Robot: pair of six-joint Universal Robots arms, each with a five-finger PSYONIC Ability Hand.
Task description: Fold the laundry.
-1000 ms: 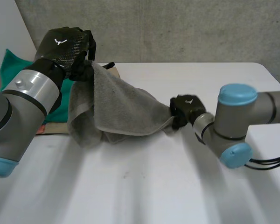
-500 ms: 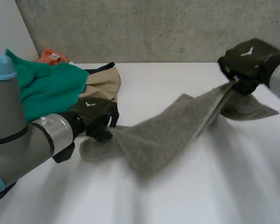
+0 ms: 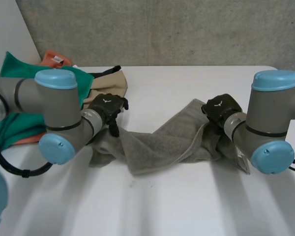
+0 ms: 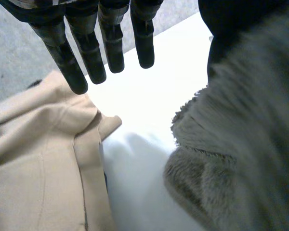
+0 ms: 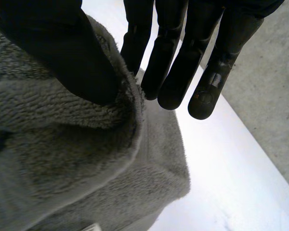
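Note:
A grey towel (image 3: 162, 142) lies stretched and rumpled across the middle of the white table (image 3: 187, 201). My left hand (image 3: 107, 105) hovers over its left end with fingers (image 4: 86, 53) straight and spread from the thumb. The towel (image 4: 241, 144) lies beside and under that thumb, and nothing is pinched. My right hand (image 3: 220, 109) is at the towel's right end. There its thumb (image 5: 62, 53) presses a fold of the towel (image 5: 62, 159) against the fingers (image 5: 183, 57).
A beige garment (image 3: 108, 83) lies just behind my left hand, near its fingertips (image 4: 38, 159). A green cloth (image 3: 14, 69) and an orange one (image 3: 54, 58) are piled at the far left. A grey wall runs behind the table.
My right hand came down from high at the right and laid its towel end on the table. My left hand opened and let go of the towel's left end.

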